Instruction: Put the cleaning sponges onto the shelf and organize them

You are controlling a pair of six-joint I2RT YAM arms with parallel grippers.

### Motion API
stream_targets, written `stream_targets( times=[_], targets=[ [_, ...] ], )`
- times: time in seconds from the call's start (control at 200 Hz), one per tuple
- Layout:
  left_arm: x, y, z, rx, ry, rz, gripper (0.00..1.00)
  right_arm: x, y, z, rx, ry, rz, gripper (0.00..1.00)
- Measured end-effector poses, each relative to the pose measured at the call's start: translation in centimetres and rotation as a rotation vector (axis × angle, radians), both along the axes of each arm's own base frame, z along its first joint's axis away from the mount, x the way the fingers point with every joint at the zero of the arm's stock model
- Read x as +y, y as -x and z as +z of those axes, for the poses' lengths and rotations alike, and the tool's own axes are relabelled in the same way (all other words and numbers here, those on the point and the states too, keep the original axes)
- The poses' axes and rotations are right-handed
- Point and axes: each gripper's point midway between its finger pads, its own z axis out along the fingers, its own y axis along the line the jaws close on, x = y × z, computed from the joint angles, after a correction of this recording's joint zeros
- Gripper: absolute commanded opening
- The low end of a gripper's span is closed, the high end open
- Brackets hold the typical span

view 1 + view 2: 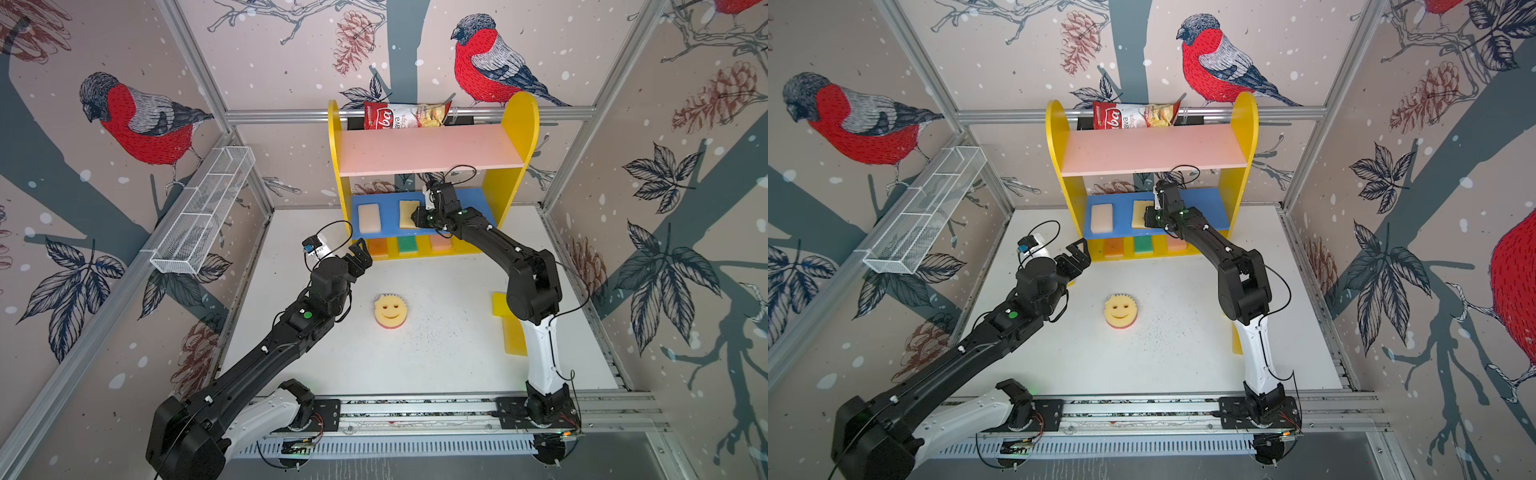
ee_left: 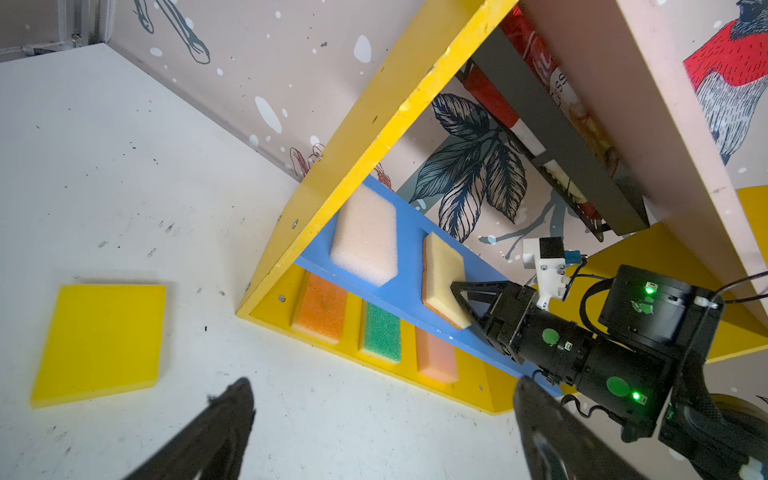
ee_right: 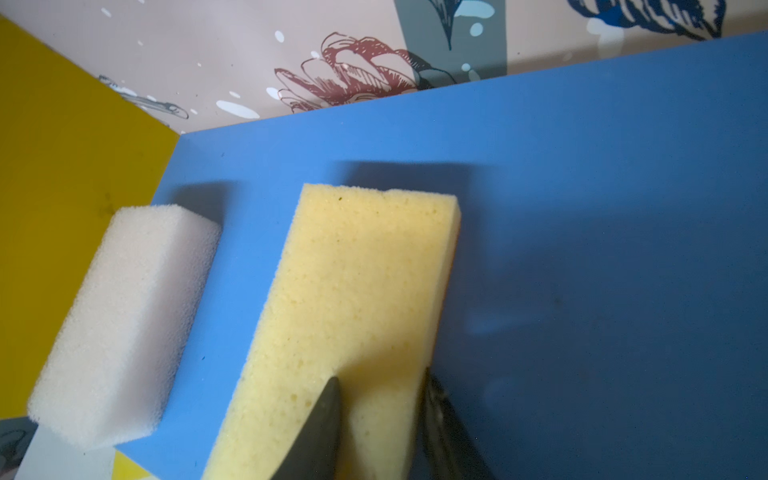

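Your right fingers [image 3: 320, 432] pinch the near end of the pale yellow sponge [image 3: 353, 282], which lies on the blue middle board [image 3: 582, 208] of the shelf [image 1: 524, 124] beside the cream sponge [image 3: 124, 324]. Your left fingers [image 2: 224, 428] hang spread and empty. Pull back unreleased and you'd likely drag it off.

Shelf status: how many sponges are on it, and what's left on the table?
Done: orange sponge, green sponge and salmon sponge on the yellow base; cream sponge on the blue board. In hand: right gripper closed on the pale yellow sponge, lying on that board. Still out: smiley sponge, yellow pads beside the right arm, yellow square pad. Left gripper open, empty.
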Motion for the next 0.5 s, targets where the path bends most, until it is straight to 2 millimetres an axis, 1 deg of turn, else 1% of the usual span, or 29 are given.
stream_targets(
  times=[0.105, 0.22, 0.355, 0.5],
  targets=[
    [0.1, 0.1, 0.2, -0.005, 0.003, 0.002, 0.96, 0.1, 0.2, 0.0, -0.01, 0.015, 0.021, 0.35],
    [0.1, 0.1, 0.2, -0.003, 0.002, 0.002, 0.96, 0.1, 0.2, 0.1, -0.013, 0.025, 0.029, 0.43],
    [0.1, 0.1, 0.0, 0.001, 0.0, 0.002, 0.96, 0.1, 0.4, 0.5, -0.013, 0.032, 0.038, 0.46],
    [0.1, 0.1, -0.1, 0.004, -0.002, 0.002, 0.96, 0.1, 0.3, 1.3, -0.02, 0.03, 0.039, 0.47]
  ],
)
